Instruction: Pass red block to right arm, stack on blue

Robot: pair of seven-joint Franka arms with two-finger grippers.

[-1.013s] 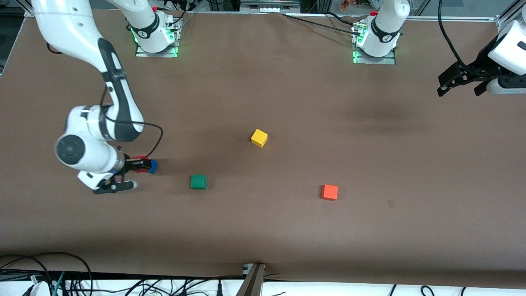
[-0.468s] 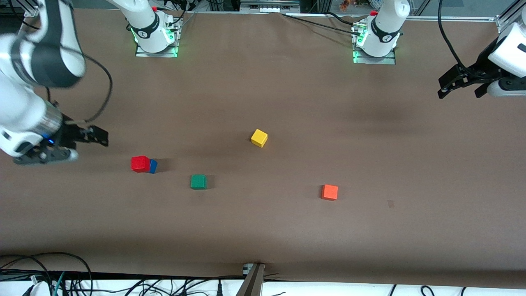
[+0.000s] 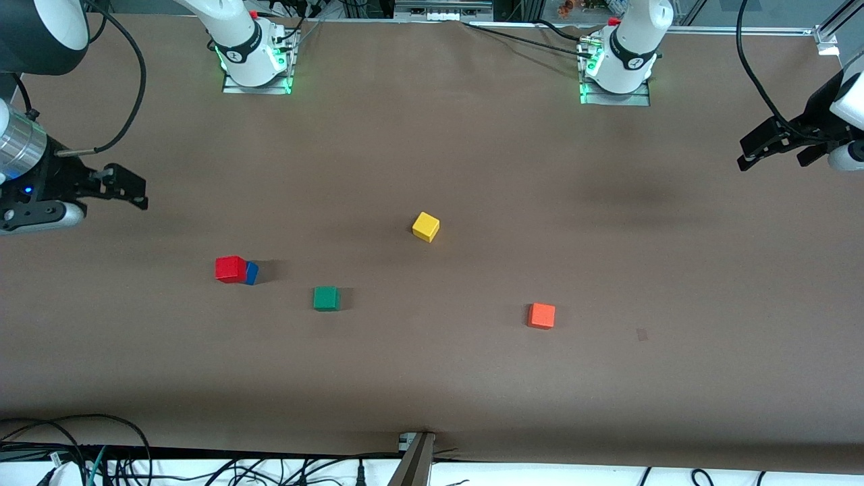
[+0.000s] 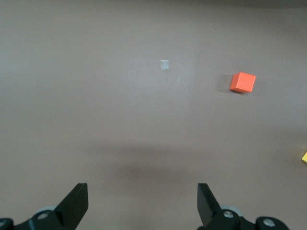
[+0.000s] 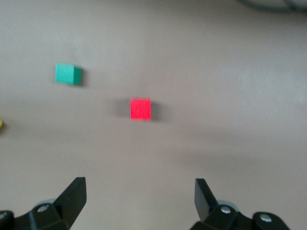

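The red block (image 3: 230,268) sits on top of the blue cube (image 3: 252,273) toward the right arm's end of the table; only one blue side shows. In the right wrist view the red block (image 5: 140,109) hides the blue cube. My right gripper (image 3: 136,190) is open and empty, up in the air over bare table near the table's end, apart from the stack; it also shows in its wrist view (image 5: 139,194). My left gripper (image 3: 769,160) is open and empty, waiting over the left arm's end of the table, and shows in its wrist view (image 4: 142,199).
A green cube (image 3: 326,298) lies beside the stack, toward the middle. A yellow cube (image 3: 426,226) lies mid-table. An orange cube (image 3: 541,315) lies nearer the front camera, toward the left arm's end. The green cube (image 5: 68,74) and orange cube (image 4: 242,82) show in the wrist views.
My right gripper rose away from the red block on the blue cube toward the table's end. The left gripper drifted slightly outward.
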